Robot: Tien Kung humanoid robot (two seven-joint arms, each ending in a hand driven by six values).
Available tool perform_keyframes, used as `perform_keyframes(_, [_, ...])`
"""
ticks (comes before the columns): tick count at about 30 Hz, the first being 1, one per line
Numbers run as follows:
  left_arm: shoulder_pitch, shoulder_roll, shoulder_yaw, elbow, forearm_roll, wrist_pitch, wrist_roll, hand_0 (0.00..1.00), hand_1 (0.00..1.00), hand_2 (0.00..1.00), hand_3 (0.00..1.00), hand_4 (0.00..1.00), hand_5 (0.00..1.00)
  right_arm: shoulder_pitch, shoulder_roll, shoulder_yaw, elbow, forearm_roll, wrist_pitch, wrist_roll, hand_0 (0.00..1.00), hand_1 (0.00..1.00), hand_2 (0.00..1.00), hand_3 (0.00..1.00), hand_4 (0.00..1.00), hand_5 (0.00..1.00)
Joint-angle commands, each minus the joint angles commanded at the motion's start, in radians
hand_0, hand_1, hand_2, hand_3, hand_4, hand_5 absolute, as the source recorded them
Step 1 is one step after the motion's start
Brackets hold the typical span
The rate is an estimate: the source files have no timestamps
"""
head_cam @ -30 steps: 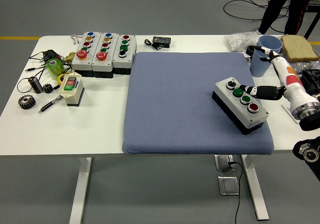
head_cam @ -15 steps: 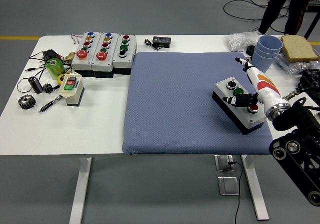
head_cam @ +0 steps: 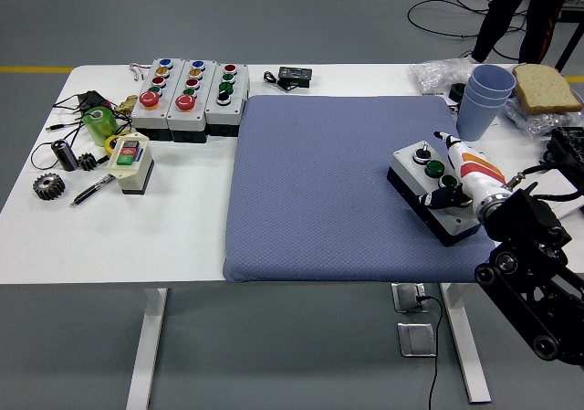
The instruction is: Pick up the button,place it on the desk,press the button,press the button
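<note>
A grey button box [head_cam: 422,180] with a black base lies at an angle on the right part of the blue mat [head_cam: 319,182]. Its black knob and a green button show at the far end. My right hand [head_cam: 444,193], with a white and orange back, lies over the near half of the box top. Its black fingers [head_cam: 432,197] are spread open, one reaching across over the lower buttons, hiding the red one. The hand grips nothing. The black right arm [head_cam: 529,273] comes in from the lower right corner. My left arm is out of sight.
Three more button boxes [head_cam: 187,95] stand at the back left, with a small switch box [head_cam: 130,162], gears [head_cam: 48,186], a green roll [head_cam: 99,122] and a pen nearby. Blue cups [head_cam: 482,98], bread [head_cam: 546,87] and a plastic bag sit back right. A person's legs [head_cam: 516,8] stand beyond the table.
My right arm swung from the table's right side down toward the near corner. The hand came down from above the box to over its lower buttons, covering the red button.
</note>
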Motion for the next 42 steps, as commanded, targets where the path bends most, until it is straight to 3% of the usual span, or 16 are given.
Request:
perform_keyframes(8, [0.0,0.0,0.005,0.0,-0.004,0.0,0.001,0.649,0.688,0.701,0.617,0.361,0.653,0.022,0.008,-0.003,-0.051,0.002,0.025,-0.06,0.998,0.94,0.998,0.998,0.995,0.137])
perform_keyframes(9, [0.0,0.0,0.004,0.0,-0.002,0.001,0.001,0.648,0.688,0.7,0.617,0.361,0.653,0.024,0.007,-0.005,-0.054,0.004,0.027,-0.071,0.855,0.837,0.94,0.989,0.988,0.147])
perform_keyframes(14, [0.0,0.0,0.012,0.0,-0.009,0.0,0.001,0.648,0.688,0.7,0.617,0.361,0.653,0.032,-0.002,-0.013,-0.052,-0.001,0.062,-0.118,0.855,0.837,0.94,0.989,0.988,0.147])
perform_keyframes(15, [0.0,0.0,0.011,0.0,-0.008,0.0,0.001,0.648,0.687,0.7,0.617,0.357,0.649,0.033,-0.003,-0.014,-0.053,-0.002,0.068,-0.122,0.549,0.558,0.723,0.898,0.985,0.161])
perform_keyframes(20, [0.0,0.0,0.012,0.0,-0.004,0.001,0.003,0.648,0.687,0.7,0.617,0.357,0.649,0.045,-0.012,-0.028,-0.054,-0.039,0.128,-0.124,0.549,0.558,0.723,0.898,0.985,0.161])
perform_keyframes(21, [0.0,0.0,0.012,0.0,-0.003,0.001,0.003,0.647,0.686,0.7,0.617,0.356,0.649,0.045,-0.012,-0.028,-0.054,-0.04,0.133,-0.124,0.413,0.432,0.601,0.778,0.975,0.153])
perform_keyframes(26, [-0.002,0.0,0.012,0.0,0.0,0.001,0.005,0.647,0.686,0.7,0.617,0.356,0.649,0.073,-0.029,-0.049,-0.065,-0.085,0.192,-0.124,0.413,0.432,0.601,0.778,0.975,0.153])
perform_keyframes(27, [-0.003,0.0,0.013,0.0,-0.002,0.0,0.004,0.646,0.686,0.7,0.617,0.355,0.65,0.076,-0.031,-0.05,-0.066,-0.087,0.199,-0.124,0.317,0.335,0.51,0.641,0.956,0.147])
perform_keyframes(30, [-0.003,0.0,0.008,0.0,0.001,0.0,0.005,0.646,0.686,0.7,0.617,0.355,0.65,0.088,-0.043,-0.055,-0.071,-0.085,0.226,-0.124,0.317,0.335,0.51,0.641,0.956,0.147])
perform_keyframes(32, [-0.001,0.0,0.006,0.0,0.005,0.0,0.006,0.646,0.686,0.7,0.617,0.355,0.65,0.093,-0.048,-0.058,-0.07,-0.098,0.223,-0.124,0.317,0.335,0.51,0.641,0.956,0.147])
perform_keyframes(33, [-0.001,0.0,0.006,0.0,0.005,0.0,0.007,0.646,0.687,0.7,0.617,0.354,0.649,0.095,-0.05,-0.058,-0.07,-0.101,0.222,-0.124,0.221,0.257,0.446,0.502,0.865,0.096])
perform_keyframes(38, [0.001,0.0,-0.006,0.0,0.022,-0.001,0.012,0.646,0.687,0.7,0.617,0.354,0.649,0.109,-0.067,-0.08,-0.08,-0.095,0.213,-0.124,0.221,0.257,0.446,0.502,0.865,0.096])
perform_keyframes(39, [0.002,0.0,-0.006,0.0,0.022,-0.001,0.012,0.645,0.683,0.699,0.616,0.354,0.65,0.111,-0.073,-0.088,-0.08,-0.098,0.196,-0.124,0.106,0.163,0.402,0.461,0.726,0.04])
perform_keyframes(42, [0.003,0.0,-0.013,0.0,0.03,-0.001,0.015,0.645,0.683,0.699,0.616,0.354,0.65,0.116,-0.094,-0.112,-0.072,-0.084,0.139,-0.084,0.106,0.163,0.402,0.461,0.726,0.04])
